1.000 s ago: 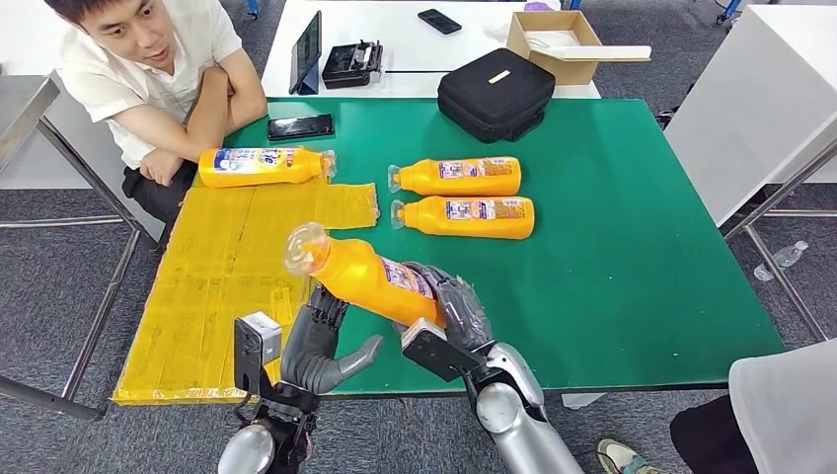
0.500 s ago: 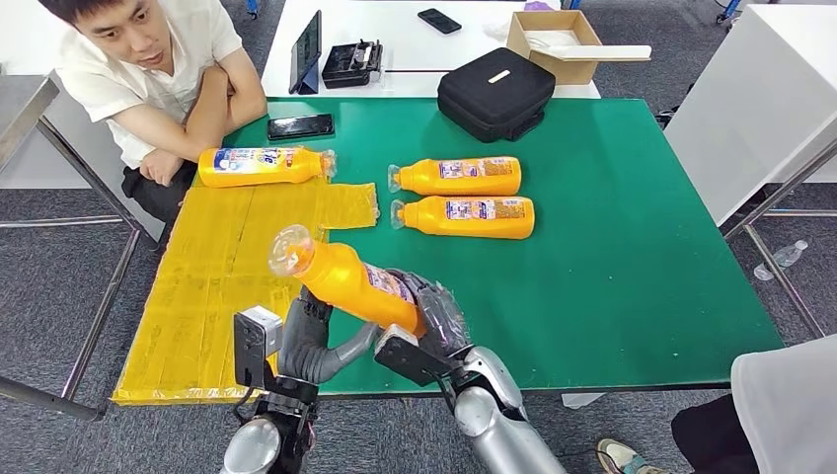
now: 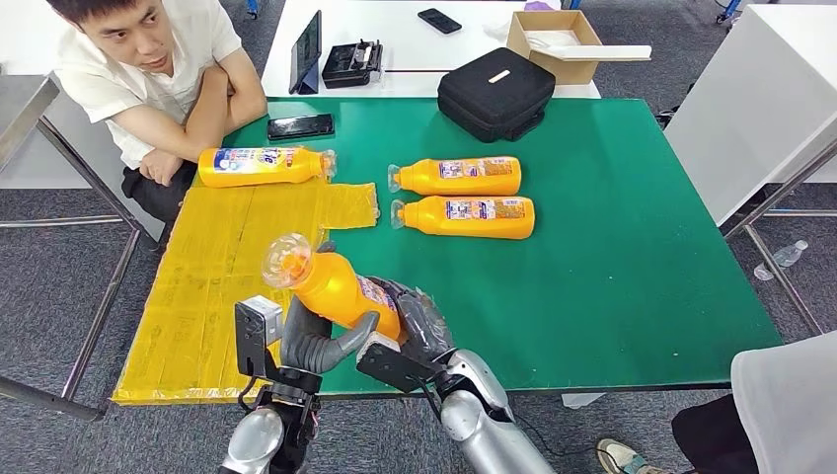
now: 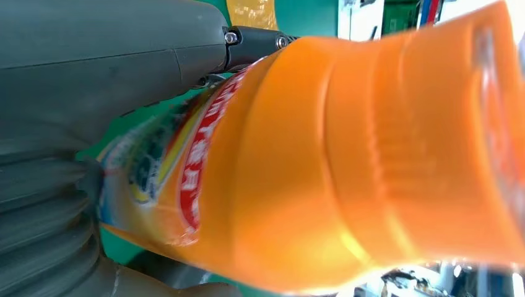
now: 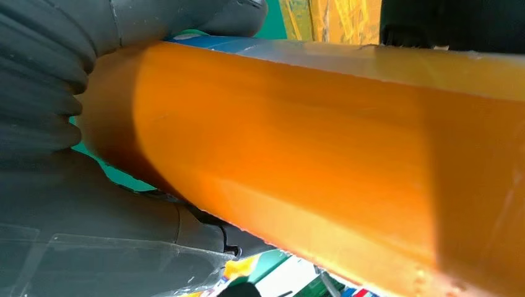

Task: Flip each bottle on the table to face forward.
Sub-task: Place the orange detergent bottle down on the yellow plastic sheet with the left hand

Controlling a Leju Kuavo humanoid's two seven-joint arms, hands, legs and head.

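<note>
Bottle [image 3: 331,286] nearer now, base behind hands.

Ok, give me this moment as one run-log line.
right robot hand: grips raised bottle | left robot hand: touching its underside | three bottles lying on table

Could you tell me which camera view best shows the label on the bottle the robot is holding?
The left wrist view: the held bottle shows its printed label close up, though blurred. The head view shows the bottle whole, its label a small strip. The right wrist view shows a plain orange side.
</note>
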